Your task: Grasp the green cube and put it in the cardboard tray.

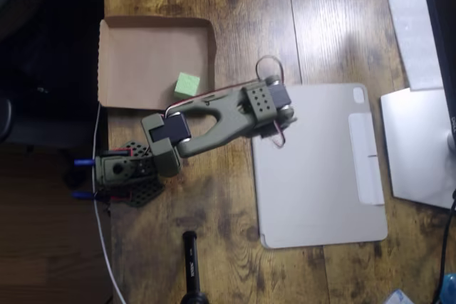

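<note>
The green cube [187, 85] sits inside the cardboard tray [139, 55], down in its lower right corner in the overhead view, close to the right rim and the bottom edge, resting flat on the brown floor. The rest of the tray floor, up and to the left of the cube, is bare. The tray lies at the upper left of the wooden table [235, 5], its left rim just about at the table's edge, where the dark drop begins.

Just below the tray, the olive-green arm [214, 115] stretches from its base [125, 172] at the lower left up toward the middle of the table. Its gripper [274, 108] end hangs over the top left corner of the grey tablet cover [317, 169], clear of the cube; from above I can't tell whether the claw is apart or together.

A strip of open wood runs between tray and tablet cover. A white cable [103, 240] trails down the table's left edge, and a black cylinder [190, 265] stands at the bottom edge.
</note>
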